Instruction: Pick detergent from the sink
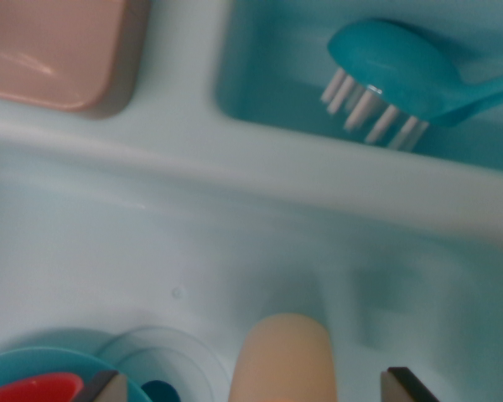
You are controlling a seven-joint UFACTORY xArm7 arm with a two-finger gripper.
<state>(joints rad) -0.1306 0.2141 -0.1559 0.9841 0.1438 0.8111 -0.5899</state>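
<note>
wrist view, looking down into a pale mint plastic sink basin (pixel 151 243). step in hand: final approach to the grasp, as i judge it. the detergent, a rounded peach-coloured plastic bottle top (pixel 282 356), sits on the basin floor at the bottom edge of the frame, between the two dark finger tips of the gripper (pixel 256 387). the fingers stand apart, one on each side of the bottle, with a gap visible at least on the wrist view's right; nothing is held yet. whether the left tip touches the bottle i cannot tell.

next move calls for: lower a little, keep the bottle centred, close, then lift straight up clear of the basin wall.

counts:
- peach bottle: one
- teal plastic dish brush with white bristles (pixel 402 75): one, lying in the upper compartment
- pink rounded tray (pixel 50 50): one, top left
- teal bowl (pixel 33 368) with a red piece (pixel 33 387) in it: one each, bottom left
- round drain (pixel 163 368): one, just beside the bottle
</note>
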